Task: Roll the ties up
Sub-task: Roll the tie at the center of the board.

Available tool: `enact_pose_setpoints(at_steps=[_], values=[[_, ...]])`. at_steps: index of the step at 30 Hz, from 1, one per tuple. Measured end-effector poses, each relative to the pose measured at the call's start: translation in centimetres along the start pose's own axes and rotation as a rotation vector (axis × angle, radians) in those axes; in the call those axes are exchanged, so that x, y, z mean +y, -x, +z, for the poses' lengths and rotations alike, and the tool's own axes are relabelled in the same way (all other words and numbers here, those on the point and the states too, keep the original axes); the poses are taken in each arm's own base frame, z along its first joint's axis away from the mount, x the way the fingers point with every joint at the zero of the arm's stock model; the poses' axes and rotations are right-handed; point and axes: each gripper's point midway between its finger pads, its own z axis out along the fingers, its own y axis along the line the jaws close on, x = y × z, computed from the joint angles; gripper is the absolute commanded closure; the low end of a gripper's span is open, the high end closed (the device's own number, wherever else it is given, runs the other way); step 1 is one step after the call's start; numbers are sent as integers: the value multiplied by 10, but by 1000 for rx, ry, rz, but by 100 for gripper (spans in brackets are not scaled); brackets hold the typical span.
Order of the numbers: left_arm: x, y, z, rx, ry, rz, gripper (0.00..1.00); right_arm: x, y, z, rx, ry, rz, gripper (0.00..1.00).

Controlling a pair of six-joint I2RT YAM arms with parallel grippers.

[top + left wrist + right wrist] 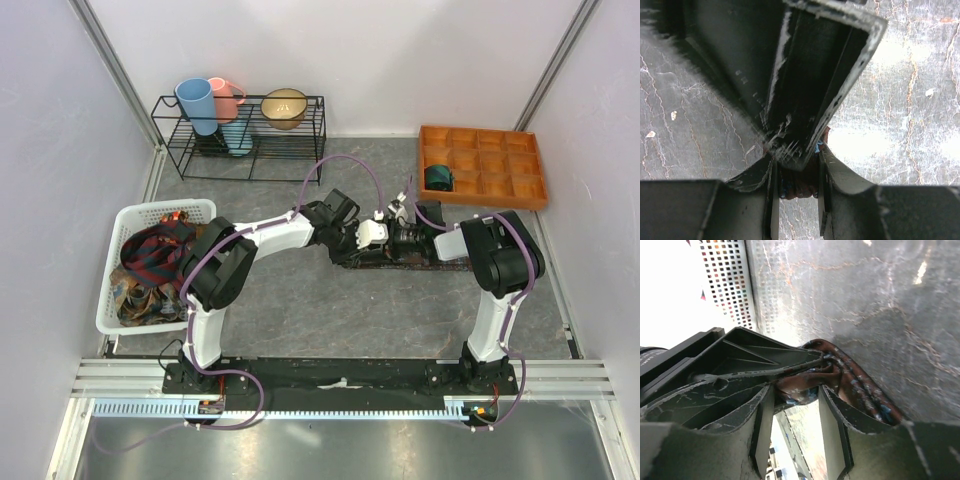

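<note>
Pale walls (400, 60) on three sides; grey marbled tabletop (300, 320) mid-frame, evenly lit; black wire rack (300, 140) upper left.

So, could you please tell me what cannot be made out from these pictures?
Top external: the left gripper and right gripper cover the maroon tie's middle, so how far it is rolled is hidden.
Left wrist: the right gripper's blurred finger blocks all but a sliver of tie.
Top external: the ties in the basket are tangled; count unclear.
Right wrist: glare washes out the upper left.
</note>
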Motion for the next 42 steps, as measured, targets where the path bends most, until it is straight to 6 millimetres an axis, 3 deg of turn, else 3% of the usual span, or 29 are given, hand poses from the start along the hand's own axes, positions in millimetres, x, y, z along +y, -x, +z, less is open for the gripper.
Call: enact_pose_setpoints(at_steps=[5, 8, 9, 11, 18, 21, 32, 38, 40, 42], values=[[1, 0, -1, -5, -8, -5, 83, 5, 1, 3, -13, 20, 3, 55], [2, -1, -1, -4, -9, -7, 82, 5, 1, 4, -12, 23, -1, 74], [2, -1, -1, -3, -10, -8, 80, 3, 1, 4, -12, 16, -5, 87], [1, -2, -1, 3, -14, -11, 77, 0, -1, 5, 1, 10, -22, 100], [3, -4, -2, -8, -29, -32, 45, -5, 3, 4, 72, -40, -103, 100], [3, -5, -2, -20, -40, -54, 39, -11, 6, 3, 86, -60, -116, 100], [4, 5, 5, -171, -75, -132, 34, -43, 7, -22, 88, -169, -99, 100], [5, 18, 8, -251, -78, -176, 34, -44, 7, -24, 102, -182, -123, 100], [6, 26, 7, -282, -83, -175, 36, -44, 7, -25, 105, -186, -127, 100], [6, 32, 8, -305, -85, -169, 46, -44, 7, -25, 107, -187, -129, 100]])
